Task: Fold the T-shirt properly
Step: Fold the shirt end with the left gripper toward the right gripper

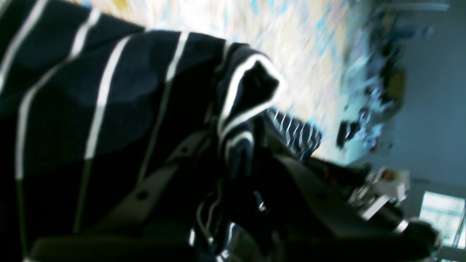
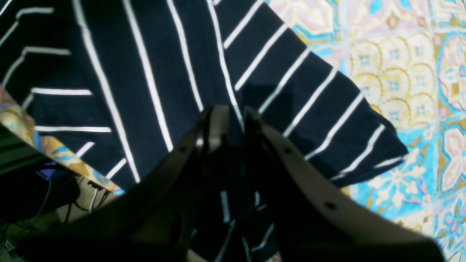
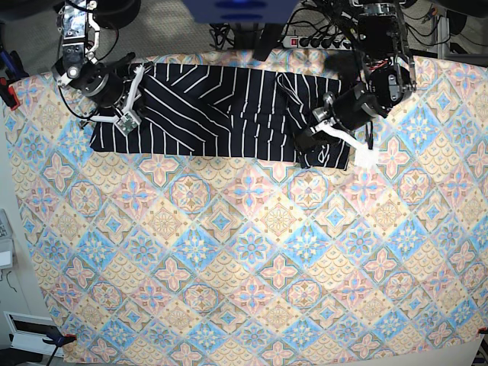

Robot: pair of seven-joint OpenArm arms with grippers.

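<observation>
The dark navy T-shirt (image 3: pixel 221 114) with thin white stripes lies stretched in a wide band along the far edge of the table, with folds crossing its middle. On the shirt's left end sits my right gripper (image 3: pixel 136 97); in the right wrist view its fingers (image 2: pixel 218 123) meet, shut on a pinch of T-shirt (image 2: pixel 145 72) cloth. My left gripper (image 3: pixel 311 141) is at the shirt's right end. In the blurred left wrist view it (image 1: pixel 240 153) is shut on a bunched, lifted fold of the T-shirt (image 1: pixel 72 91).
The pastel diamond-patterned tablecloth (image 3: pixel 244 259) covers the whole table. The shirt lies close to the table's far edge, behind which are a power strip (image 3: pixel 305 42) and cables. Clamps hold the cloth at the table's left edge (image 3: pixel 9 95).
</observation>
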